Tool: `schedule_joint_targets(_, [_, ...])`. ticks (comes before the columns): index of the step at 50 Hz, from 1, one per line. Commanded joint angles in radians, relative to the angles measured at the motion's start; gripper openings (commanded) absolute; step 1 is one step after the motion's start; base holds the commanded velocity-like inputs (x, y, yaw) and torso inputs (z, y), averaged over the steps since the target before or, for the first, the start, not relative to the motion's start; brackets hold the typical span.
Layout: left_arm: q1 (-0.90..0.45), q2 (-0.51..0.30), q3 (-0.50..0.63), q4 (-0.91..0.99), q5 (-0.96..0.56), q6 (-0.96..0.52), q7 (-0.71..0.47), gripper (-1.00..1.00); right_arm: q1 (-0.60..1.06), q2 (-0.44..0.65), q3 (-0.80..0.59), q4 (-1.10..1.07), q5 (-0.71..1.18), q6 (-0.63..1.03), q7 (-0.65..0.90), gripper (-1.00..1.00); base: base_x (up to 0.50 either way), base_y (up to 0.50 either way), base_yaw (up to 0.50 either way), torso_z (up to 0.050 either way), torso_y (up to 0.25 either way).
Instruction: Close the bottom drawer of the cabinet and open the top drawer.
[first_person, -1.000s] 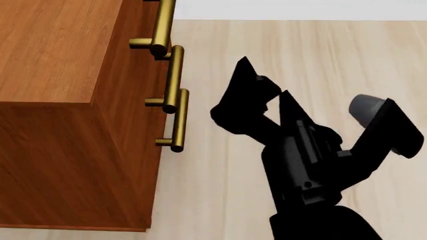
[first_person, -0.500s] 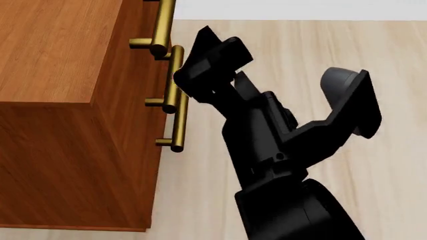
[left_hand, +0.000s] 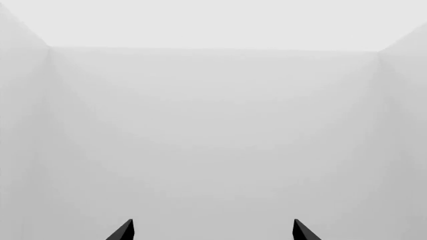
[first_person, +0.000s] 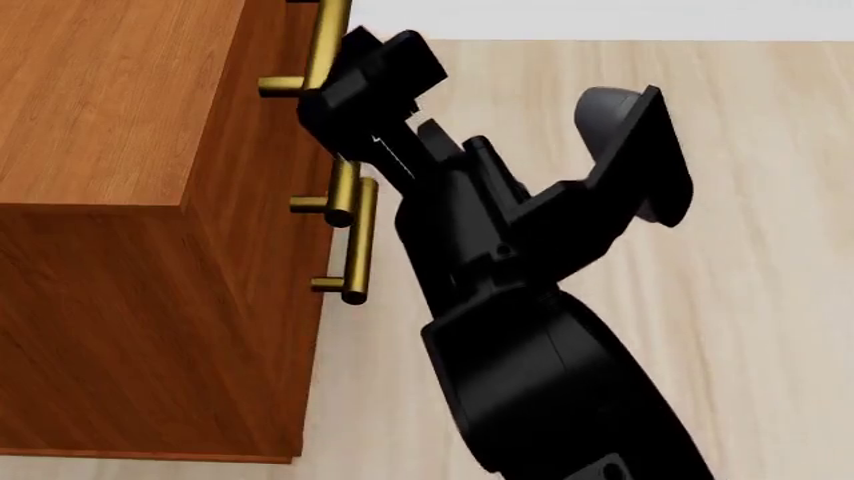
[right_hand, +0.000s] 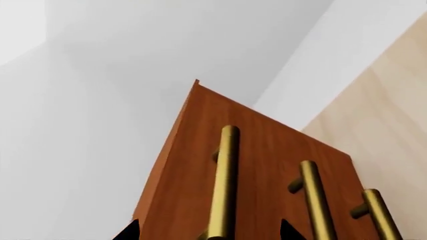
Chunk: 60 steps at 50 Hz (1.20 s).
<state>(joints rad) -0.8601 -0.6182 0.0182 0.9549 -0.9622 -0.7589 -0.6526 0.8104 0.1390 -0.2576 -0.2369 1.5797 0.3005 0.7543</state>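
Pale wood-plank floor (first_person: 747, 330) runs out to a white wall at the far edge, w/ the cabinet (first_person: 127, 230) standing at the left of the head view, reddish-brown, three brass bar handles down its front face. Right gripper (first_person: 350, 92) is still short of that front, its black fingers nearing the handle of the top drawer (first_person: 328, 30) and overlapping the middle handle; contact can't be confirmed from the head view. Right wrist view shows the two dark fingertips (right_hand: 129, 231) spread apart, one on each side of the nearest brass handle (right_hand: 223, 185), so the jaws are open and lined up with the bar, not clamped on it. Right arm (first_person: 534, 370) reaches up and forward from the lower middle of the head view, forearm slanting toward the cabinet, wrist camera housing sticking out to the side. Bottom drawer (first_person: 358, 240) looks flush w/ the others, its handle free, just below the gripper. Left gripper (left_hand: 212, 231) is out of the head view; its wrist cam shows only two black tips set well apart against blank white walls, holding nothing.
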Motion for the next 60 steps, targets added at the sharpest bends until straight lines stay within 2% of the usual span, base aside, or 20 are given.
schedule_joint_targets(1, [-0.002,-0.009,0.0,-0.004,-0.002,0.005,-0.002,1.0,0.037,-0.012,-0.03,0.09,-0.012,0.0,-0.037,1.0,0.0,0.0,0.0,0.0,0.0])
schedule_joint_targets(37, [-0.006,-0.041,-0.006,-0.008,-0.017,0.018,-0.014,1.0,0.154,-0.071,-0.146,0.382,-0.033,0.004,-0.172,1.0,0.0,0.0,0.0,0.0,0.0])
schedule_joint_targets(60, [-0.004,-0.053,-0.004,-0.006,-0.022,0.028,-0.023,1.0,0.19,-0.09,-0.214,0.436,-0.012,-0.001,-0.203,1.0,0.0,0.0,0.0,0.0,0.0])
